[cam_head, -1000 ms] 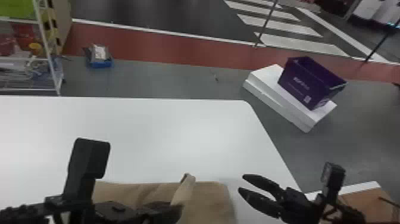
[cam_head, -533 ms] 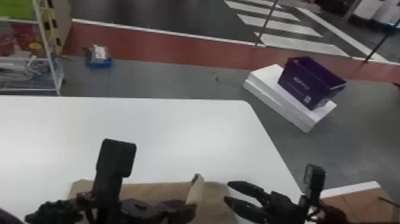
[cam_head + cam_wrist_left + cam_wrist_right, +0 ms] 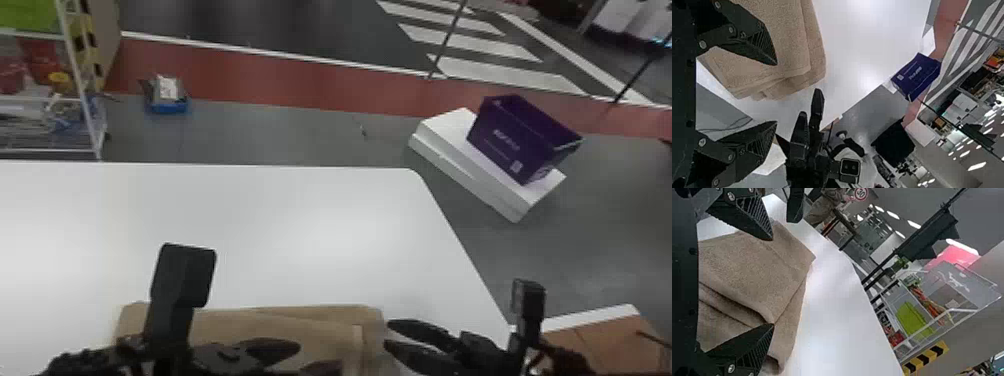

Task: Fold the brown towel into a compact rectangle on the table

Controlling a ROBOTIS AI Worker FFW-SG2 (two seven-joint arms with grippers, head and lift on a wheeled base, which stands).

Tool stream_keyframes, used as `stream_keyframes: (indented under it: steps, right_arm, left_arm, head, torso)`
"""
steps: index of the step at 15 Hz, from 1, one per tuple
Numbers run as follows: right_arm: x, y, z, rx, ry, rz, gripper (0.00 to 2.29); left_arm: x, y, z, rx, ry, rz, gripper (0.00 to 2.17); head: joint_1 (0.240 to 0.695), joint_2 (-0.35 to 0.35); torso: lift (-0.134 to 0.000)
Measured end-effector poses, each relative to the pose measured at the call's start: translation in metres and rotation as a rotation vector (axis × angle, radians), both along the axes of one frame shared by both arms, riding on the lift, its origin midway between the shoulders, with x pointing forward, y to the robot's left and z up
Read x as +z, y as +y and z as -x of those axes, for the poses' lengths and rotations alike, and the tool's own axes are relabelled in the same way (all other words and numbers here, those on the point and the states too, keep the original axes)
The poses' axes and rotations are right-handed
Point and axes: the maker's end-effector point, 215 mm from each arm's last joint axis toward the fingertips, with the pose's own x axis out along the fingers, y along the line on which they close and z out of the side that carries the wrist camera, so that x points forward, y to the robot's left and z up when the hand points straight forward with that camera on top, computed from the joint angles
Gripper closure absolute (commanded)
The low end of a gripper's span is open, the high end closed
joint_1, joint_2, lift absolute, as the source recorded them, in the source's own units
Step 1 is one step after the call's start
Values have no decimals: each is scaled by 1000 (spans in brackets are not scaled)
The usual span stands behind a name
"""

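In the head view, the brown towel (image 3: 280, 322) lies on the white table (image 3: 300, 225), partly folded, an upper layer short of the one beneath; the left gripper (image 3: 320, 356) is over it, the right gripper (image 3: 386, 335) near its right edge. In the left wrist view, the left pincer is spread, empty, by the towel's stacked layers. In the right wrist view, the right pincer gapes, gripping nothing; the towel's uneven folds suggest squaring up remains, perhaps another fold.

On the grey floor (image 3: 280, 135), far right, a purple open box (image 3: 515, 135) lies on white flat boards (image 3: 450, 135).
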Motion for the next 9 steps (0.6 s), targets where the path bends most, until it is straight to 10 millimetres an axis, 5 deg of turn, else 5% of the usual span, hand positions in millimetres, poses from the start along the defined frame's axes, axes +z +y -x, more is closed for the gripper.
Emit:
stream_keyframes:
  steps: [5,9]
  right_arm:
    - [6,-29,28,-56,94,-20,157]
    - [4,4,52,-41,204,-97,235]
  left_arm:
    - [-8,48,-19,124,-13,-49,46]
    - [-33,86,-22,193,27,-90,43]
  head:
    - [695,-350]
    - [695,-350]
  torso:
    - [-124]
    - [-124]
